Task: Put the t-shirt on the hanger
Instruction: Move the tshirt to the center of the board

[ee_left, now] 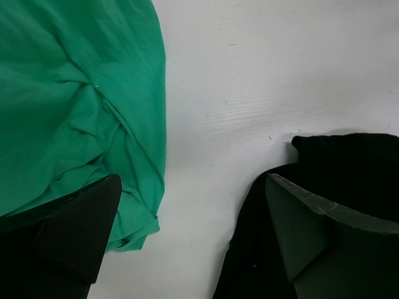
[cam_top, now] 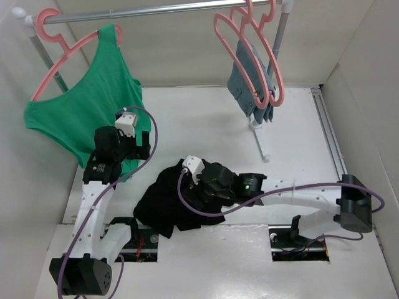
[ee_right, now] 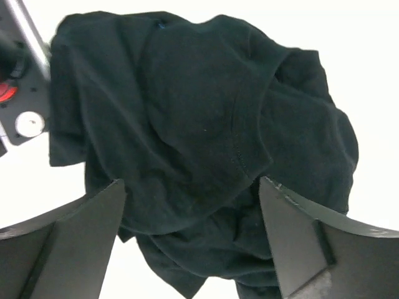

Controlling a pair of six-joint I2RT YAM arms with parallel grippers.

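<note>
both grippers have their jaws spread wide and grasp nothing. the right gripper (ee_right: 192,184) hangs directly over the t-shirt (cam_top: 159,202), one finger to each side of the crumpled black fabric, not pinching it. the t-shirt lies heaped on the white table (cam_top: 206,124) near the front edge, between the two arms. the left gripper (ee_left: 193,180) hovers over bare table, between the green top (ee_left: 75,93) and the t-shirt's edge.

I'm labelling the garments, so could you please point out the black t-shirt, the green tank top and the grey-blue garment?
black t-shirt (ee_right: 187,124): right wrist view, crumpled middle.
green tank top (cam_top: 81,109): top external view, front panel.
grey-blue garment (cam_top: 239,84): top external view, hanging body.
</note>
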